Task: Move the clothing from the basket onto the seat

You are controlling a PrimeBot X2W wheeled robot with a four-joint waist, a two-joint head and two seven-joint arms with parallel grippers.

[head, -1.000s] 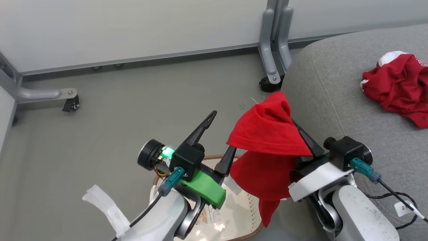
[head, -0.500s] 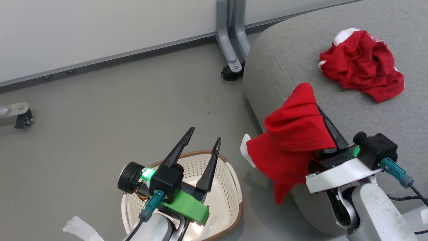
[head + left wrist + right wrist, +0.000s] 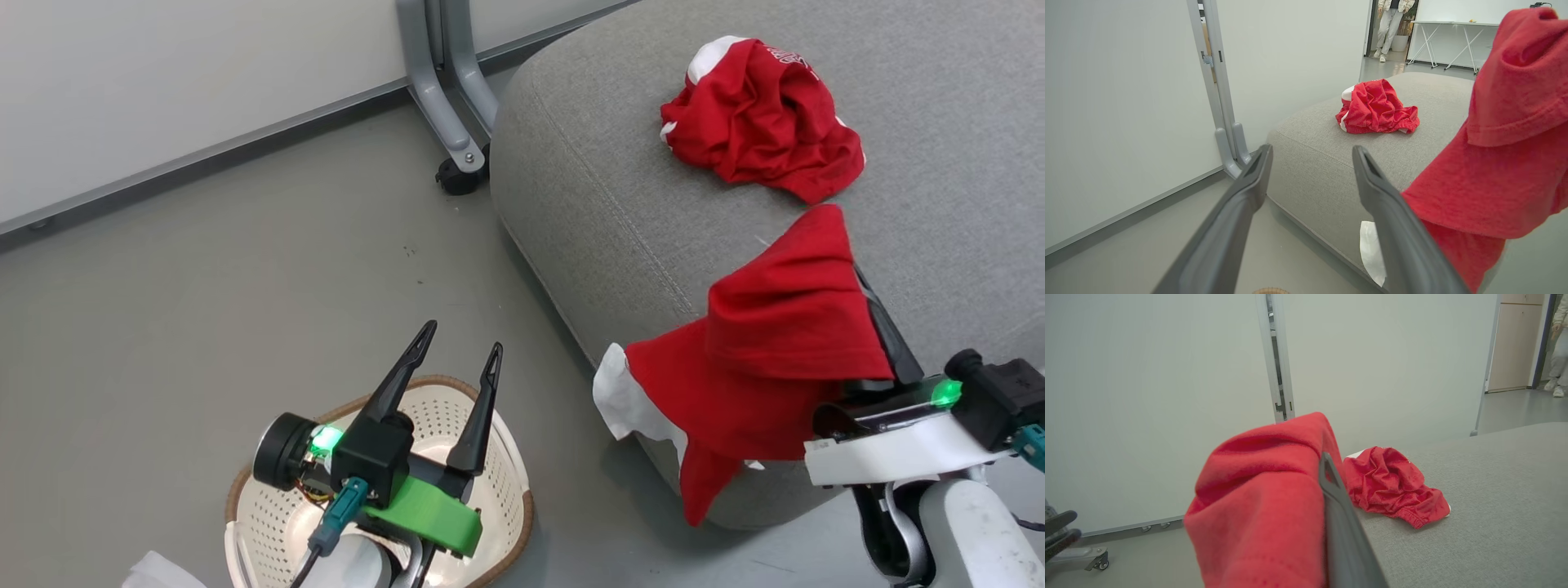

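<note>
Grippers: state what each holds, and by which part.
Right gripper pinches the red garment at a bunched fold, the rest hanging; left gripper, open, holds nothing.

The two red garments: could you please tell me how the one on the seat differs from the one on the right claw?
The garment on the seat lies crumpled in a low heap on the seat. The carried garment hangs draped from the right claw, with its tail dangling past the seat's edge. No claw touches the first, while the second is gripped. Both are bright red with white parts.
</note>
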